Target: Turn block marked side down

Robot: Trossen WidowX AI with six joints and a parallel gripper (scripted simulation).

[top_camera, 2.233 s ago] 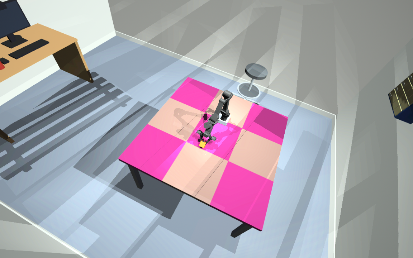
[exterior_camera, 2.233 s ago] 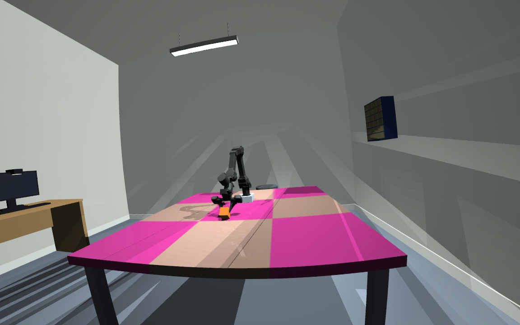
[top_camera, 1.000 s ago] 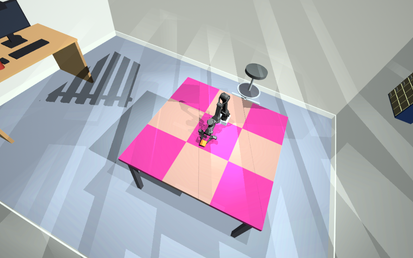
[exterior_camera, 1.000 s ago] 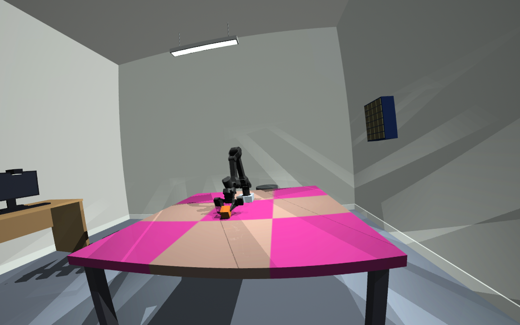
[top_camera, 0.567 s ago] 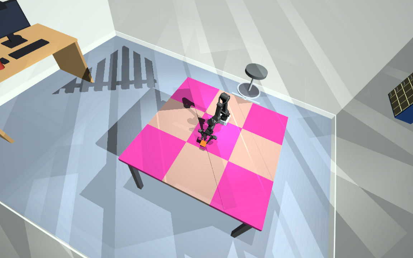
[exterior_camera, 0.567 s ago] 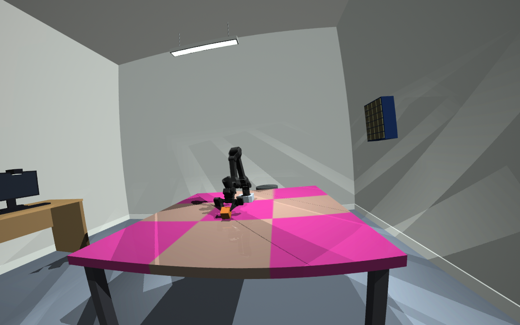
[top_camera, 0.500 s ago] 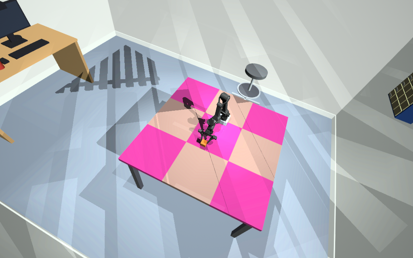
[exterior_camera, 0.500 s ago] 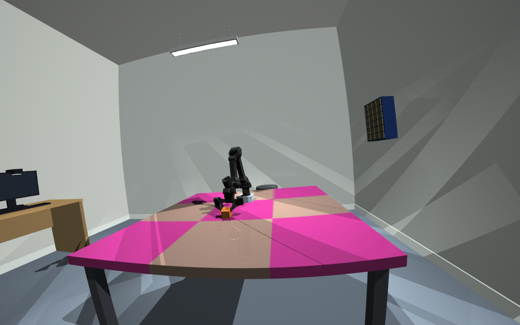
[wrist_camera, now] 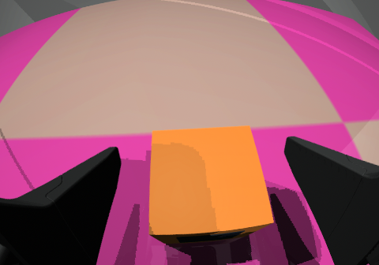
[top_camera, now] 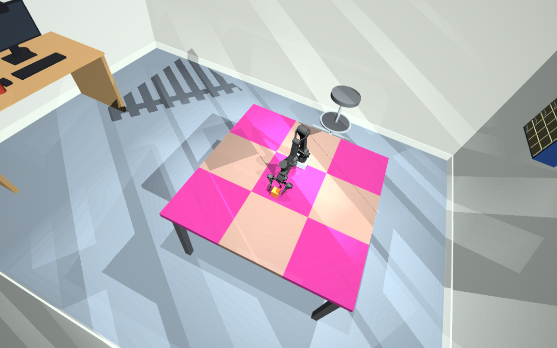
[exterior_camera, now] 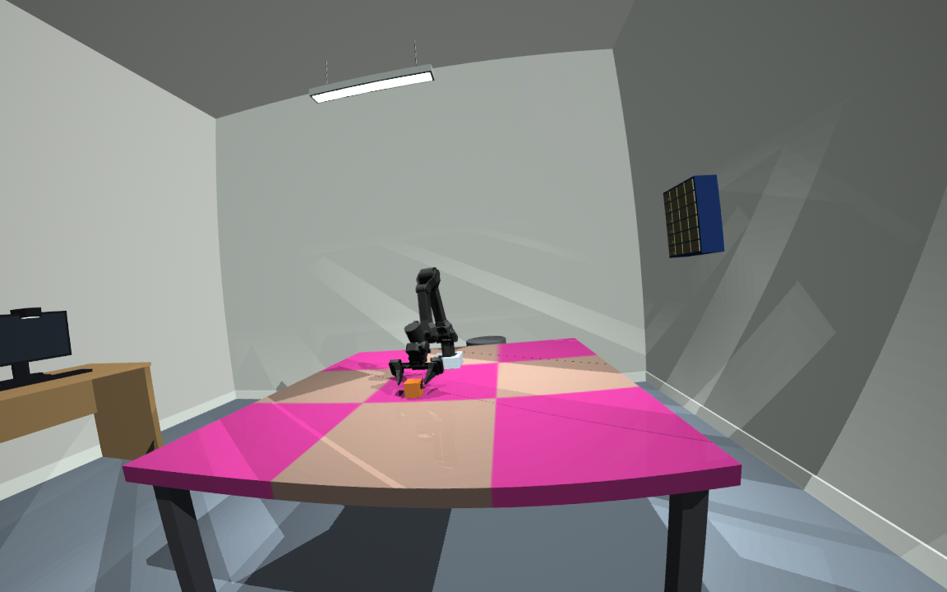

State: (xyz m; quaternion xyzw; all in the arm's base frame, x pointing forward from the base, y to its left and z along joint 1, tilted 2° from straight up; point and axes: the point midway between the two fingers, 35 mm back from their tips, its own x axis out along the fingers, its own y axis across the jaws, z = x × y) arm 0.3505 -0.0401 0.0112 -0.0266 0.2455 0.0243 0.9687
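The orange block [top_camera: 274, 193] [exterior_camera: 413, 390] [wrist_camera: 237, 178] appears to rest flat on the pink and beige table [top_camera: 263, 229] [exterior_camera: 572, 434] [wrist_camera: 178, 60], near the border of a pink square. Its top face is plain orange in the wrist view. The dark mark [wrist_camera: 209, 237] shows as a thin strip on the side face turned toward the arm, strongly foreshortened. The face on the table is hidden. My gripper [top_camera: 276, 191] [exterior_camera: 413, 382] [wrist_camera: 205, 151] is open, with one finger on each side of the block and a visible gap at both sides.
The arm's white base [top_camera: 303, 163] [exterior_camera: 450, 359] stands on the table behind the block. A round stool [top_camera: 345, 96] stands past the table's back edge. A wooden desk [top_camera: 77, 51] [exterior_camera: 123, 375] with a monitor is at the left, away from the table.
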